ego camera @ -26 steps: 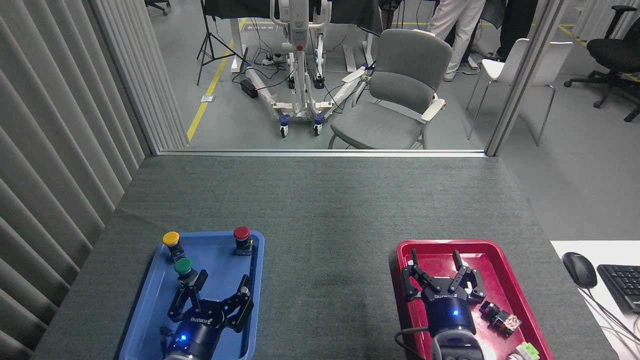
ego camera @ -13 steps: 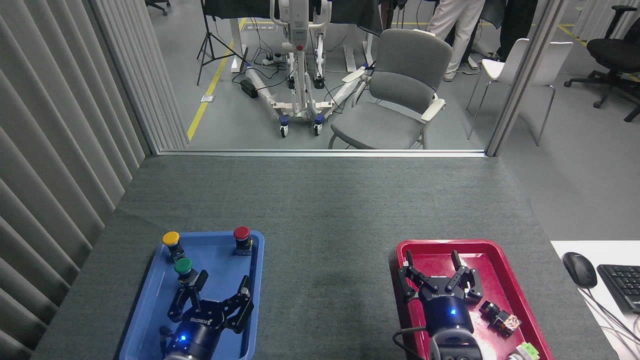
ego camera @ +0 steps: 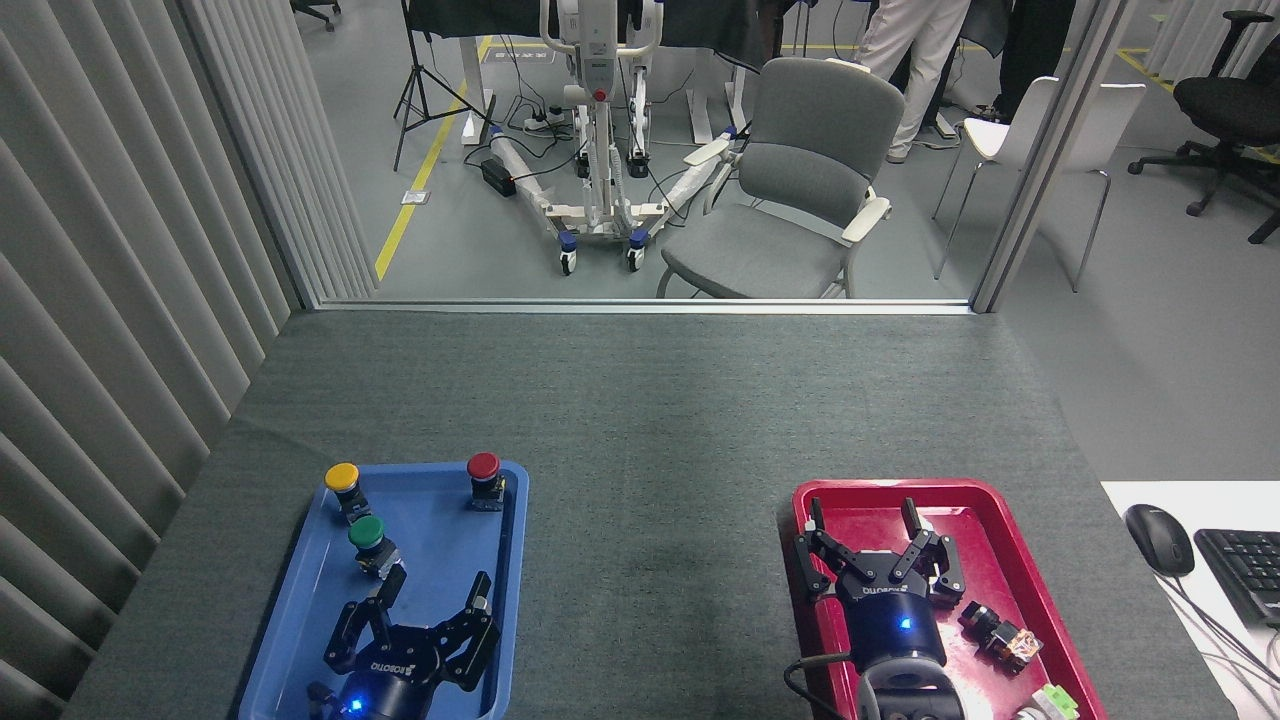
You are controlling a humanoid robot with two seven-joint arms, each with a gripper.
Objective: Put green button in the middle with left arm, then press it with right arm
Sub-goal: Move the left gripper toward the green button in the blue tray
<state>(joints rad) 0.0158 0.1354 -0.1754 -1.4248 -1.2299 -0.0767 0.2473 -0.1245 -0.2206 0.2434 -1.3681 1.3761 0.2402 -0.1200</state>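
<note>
Left gripper [ego camera: 425, 610] hangs spread and empty just short of the green button [ego camera: 368, 535], which sits in the blue tray [ego camera: 300, 610]; placing and pressing both remain. Right gripper [ego camera: 872, 545] waits spread.

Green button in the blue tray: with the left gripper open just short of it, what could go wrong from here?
The yellow button stands close behind the green button, so the wide-open left gripper might bump it or catch it too. The green button seems tilted and could tip or slip when the fingers close. Carrying it out, it could clip the blue tray rim on the way to the mat.
</note>
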